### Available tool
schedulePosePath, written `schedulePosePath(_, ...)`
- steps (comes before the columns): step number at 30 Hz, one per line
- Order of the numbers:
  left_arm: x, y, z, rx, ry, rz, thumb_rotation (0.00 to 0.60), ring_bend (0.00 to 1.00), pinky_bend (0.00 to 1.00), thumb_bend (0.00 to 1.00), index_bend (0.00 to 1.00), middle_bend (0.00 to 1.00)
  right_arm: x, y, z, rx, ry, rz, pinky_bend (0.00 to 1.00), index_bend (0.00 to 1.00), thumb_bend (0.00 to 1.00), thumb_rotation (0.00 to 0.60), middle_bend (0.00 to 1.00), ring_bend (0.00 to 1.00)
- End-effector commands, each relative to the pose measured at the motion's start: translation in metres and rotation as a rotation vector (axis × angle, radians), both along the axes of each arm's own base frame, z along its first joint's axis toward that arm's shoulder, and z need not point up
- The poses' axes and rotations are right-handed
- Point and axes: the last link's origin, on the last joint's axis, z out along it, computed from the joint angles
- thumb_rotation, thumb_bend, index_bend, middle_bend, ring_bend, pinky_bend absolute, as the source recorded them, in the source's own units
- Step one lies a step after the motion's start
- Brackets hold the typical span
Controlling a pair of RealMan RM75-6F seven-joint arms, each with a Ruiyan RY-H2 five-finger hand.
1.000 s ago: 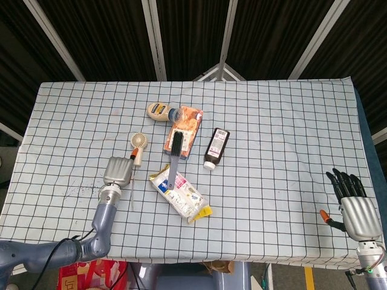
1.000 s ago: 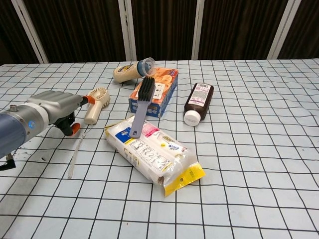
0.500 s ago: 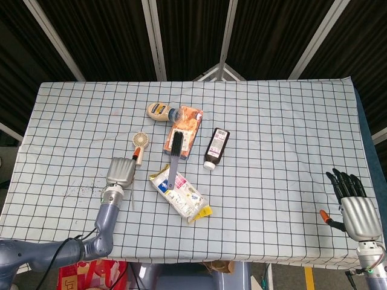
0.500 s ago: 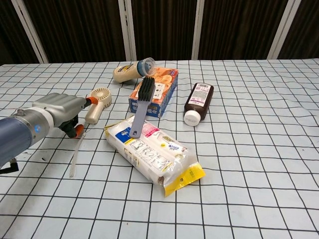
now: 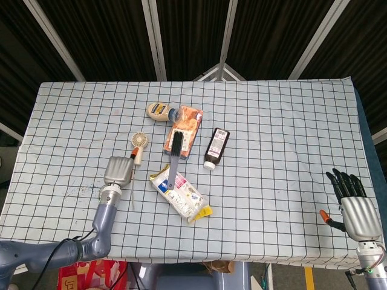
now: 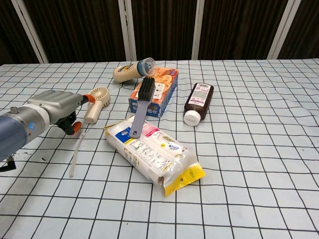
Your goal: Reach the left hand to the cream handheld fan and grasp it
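The cream handheld fan (image 5: pixel 138 145) lies flat on the checked cloth, round head toward the far side, handle toward me; the chest view shows the fan (image 6: pixel 96 103) left of centre. My left hand (image 5: pixel 118 171) hovers just short of the handle, back upward, fingertips a little to the fan's left and holding nothing. In the chest view the left hand (image 6: pixel 55 105) has its orange-tipped thumb pointing down. My right hand (image 5: pixel 355 204) rests at the table's near right corner, fingers spread and empty.
Right of the fan lie a cream squeeze bottle (image 5: pixel 160 111), an orange box (image 5: pixel 184 130) with a grey brush (image 5: pixel 175 153) leaning on it, a dark bottle (image 5: pixel 216 147) and a wipes pack (image 5: pixel 180 193). A thin white strip (image 6: pixel 75 155) lies by the left hand.
My left hand edged toward the fan half a second ago, then drew back slightly to the left. The fan has shifted slightly and the right hand has not moved.
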Motion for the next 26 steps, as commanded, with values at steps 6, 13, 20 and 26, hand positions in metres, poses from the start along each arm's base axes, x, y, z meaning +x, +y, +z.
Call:
schedulePosePath(6,0.013,0.006,0.039,0.168,-0.095,-0.131,0.6,0.43,0.53,0.53,0.0,0.54,0.0,0.0,0.0,-0.001,0.002,0.001,0.0,0.02,0.28,0.6,0.0,0.0)
schedulePosePath(13,-0.009,-0.025,0.07,0.201,-0.156,-0.16,0.6,0.08,0.14,0.31,0.0,0.13,0.0,0.0,0.0,-0.003,0.006,0.0,0.0,0.02,0.28,0.6,0.0,0.0)
schedulePosePath(20,-0.056,-0.09,0.11,0.195,-0.135,-0.149,0.6,0.0,0.01,0.2,0.0,0.0,0.001,0.0,-0.001,-0.005,0.016,0.004,0.0,0.02,0.28,0.6,0.0,0.0)
schedulePosePath(26,-0.09,-0.139,0.14,0.213,-0.086,-0.164,0.6,0.0,0.0,0.19,0.0,0.0,0.002,0.0,-0.002,-0.011,0.023,0.003,0.0,0.02,0.28,0.6,0.0,0.0)
